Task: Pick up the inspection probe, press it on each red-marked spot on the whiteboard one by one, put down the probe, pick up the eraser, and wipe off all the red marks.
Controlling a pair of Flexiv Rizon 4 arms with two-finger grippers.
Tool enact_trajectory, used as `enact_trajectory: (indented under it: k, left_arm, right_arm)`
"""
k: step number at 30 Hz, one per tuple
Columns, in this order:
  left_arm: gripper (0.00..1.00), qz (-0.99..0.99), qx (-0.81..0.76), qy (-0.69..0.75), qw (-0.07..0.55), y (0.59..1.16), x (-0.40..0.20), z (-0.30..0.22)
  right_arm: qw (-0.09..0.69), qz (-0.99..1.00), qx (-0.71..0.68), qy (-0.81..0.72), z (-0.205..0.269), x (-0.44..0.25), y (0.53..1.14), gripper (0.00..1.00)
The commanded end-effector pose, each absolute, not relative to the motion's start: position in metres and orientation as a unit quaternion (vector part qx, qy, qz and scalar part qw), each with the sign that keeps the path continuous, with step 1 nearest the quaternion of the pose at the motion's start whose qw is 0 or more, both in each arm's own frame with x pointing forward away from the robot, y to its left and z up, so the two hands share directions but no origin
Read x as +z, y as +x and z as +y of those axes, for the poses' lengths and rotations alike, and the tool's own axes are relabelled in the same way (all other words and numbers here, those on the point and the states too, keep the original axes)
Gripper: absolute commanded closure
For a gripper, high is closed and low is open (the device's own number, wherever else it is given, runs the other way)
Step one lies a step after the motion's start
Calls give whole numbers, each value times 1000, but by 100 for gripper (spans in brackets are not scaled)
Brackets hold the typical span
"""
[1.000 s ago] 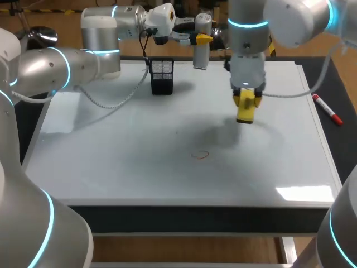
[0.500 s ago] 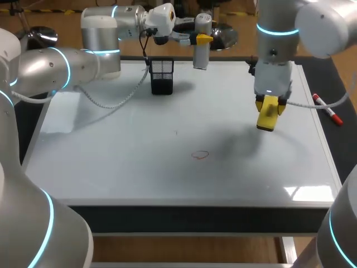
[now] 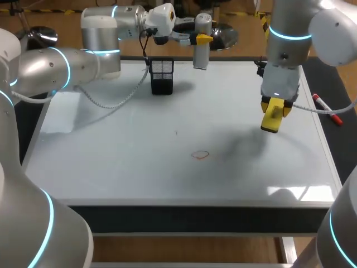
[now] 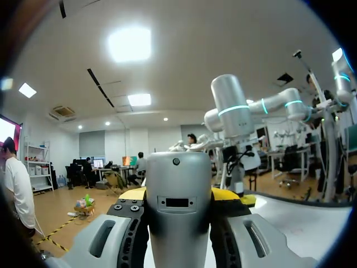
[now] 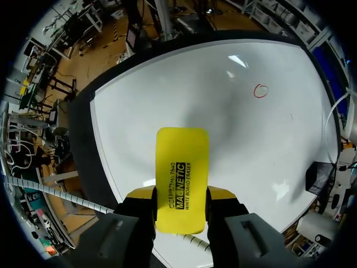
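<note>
a dark table (image 3: 184, 219), black along its front edge.

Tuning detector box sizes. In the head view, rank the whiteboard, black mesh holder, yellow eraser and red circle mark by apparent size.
1. whiteboard, by far the largest.
2 and 3. black mesh holder and yellow eraser look about alike. The eraser is raised off the board, nearer the camera, so I won't rank them.
4. red circle mark, smallest.

The right gripper (image 3: 274, 108) holds the yellow eraser (image 3: 270, 120) over the whiteboard (image 3: 111, 159) (its right half), well apart from the red mark (image 3: 199, 154); the left gripper (image 3: 202, 39) holds the probe (image 3: 201, 56).
</note>
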State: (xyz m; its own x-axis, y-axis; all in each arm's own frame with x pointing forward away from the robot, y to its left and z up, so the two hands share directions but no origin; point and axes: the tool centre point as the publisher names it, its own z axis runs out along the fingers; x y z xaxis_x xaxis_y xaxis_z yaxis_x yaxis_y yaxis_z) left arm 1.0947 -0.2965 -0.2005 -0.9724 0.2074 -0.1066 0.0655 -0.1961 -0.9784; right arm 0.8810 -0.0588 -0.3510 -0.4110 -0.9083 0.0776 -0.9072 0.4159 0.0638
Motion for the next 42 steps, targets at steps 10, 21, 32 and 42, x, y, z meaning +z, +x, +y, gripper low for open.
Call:
enact_trajectory:
  k: [10,21,32,42]
  left_arm:
    - [100,-633,765,-109,48,1096,-199,-296]
    - [100,-633,763,-127,28,1053,-192,-284]
    - [100,-632,763,-136,6,982,-183,-270]
    - [100,-631,766,-124,27,920,-189,-256]
  right_arm:
    - [49,-839,-4,541,-60,-350,881,100]
    - [49,-839,-4,541,-60,-350,881,100]
    - [49,-839,-4,541,-60,-350,881,100]
    - [49,-839,-4,541,-60,-350,881,100]
